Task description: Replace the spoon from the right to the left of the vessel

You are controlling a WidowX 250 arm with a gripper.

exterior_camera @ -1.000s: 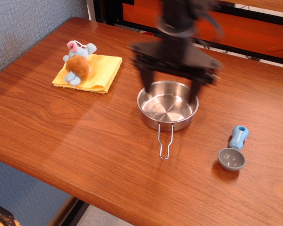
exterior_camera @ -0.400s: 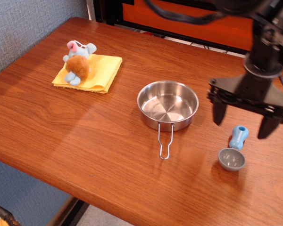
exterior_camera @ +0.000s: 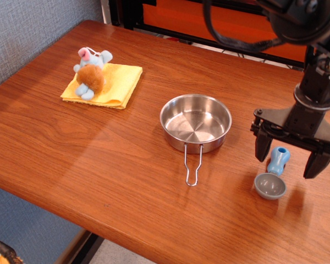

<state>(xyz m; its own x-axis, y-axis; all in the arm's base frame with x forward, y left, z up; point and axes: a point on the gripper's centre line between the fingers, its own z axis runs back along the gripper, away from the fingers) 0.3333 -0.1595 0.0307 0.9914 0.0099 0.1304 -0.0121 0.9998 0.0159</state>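
The spoon, with a round grey bowl and a thick light-blue handle, lies on the wooden table to the right of the vessel. The vessel is a shiny steel pan near the table's middle, its wire loop handle pointing toward the front edge. My gripper is open and hangs low over the spoon. Its two dark fingers stand on either side of the blue handle. I cannot tell whether they touch the table.
A blue-and-brown plush toy sits on a yellow cloth at the back left. An orange and black frame runs along the table's far edge. Bare wood lies to the left of the pan.
My gripper moved from above the pan to the right, then lowered over the spoon's handle. The spoon and the pan have not moved.
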